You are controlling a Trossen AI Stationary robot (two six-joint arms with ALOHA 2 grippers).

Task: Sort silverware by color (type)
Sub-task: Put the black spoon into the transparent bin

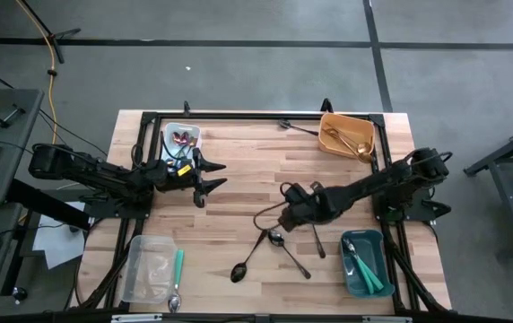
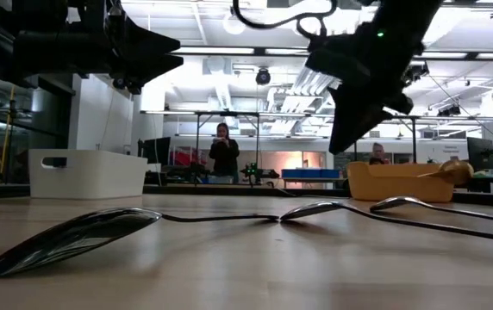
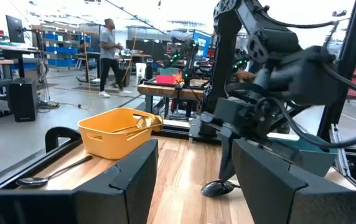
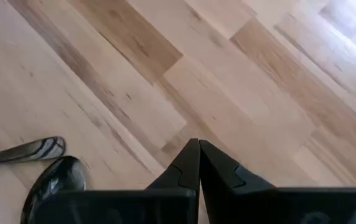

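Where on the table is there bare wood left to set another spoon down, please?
The widest bare patch lies mid-table, bordered by the white bin, the yellow bin and the left gripper. Another lies between the clear bin and the black spoon. It is crowded below the shut right gripper, where dark utensils lie beside the teal bin.

Pretty bright and even from the ceiling strip lights [image 2: 229, 52], which blow out a bit in the low view, where the near dark glossy spoon bowl [image 2: 74, 239] goes soft and the arms turn into silhouettes.
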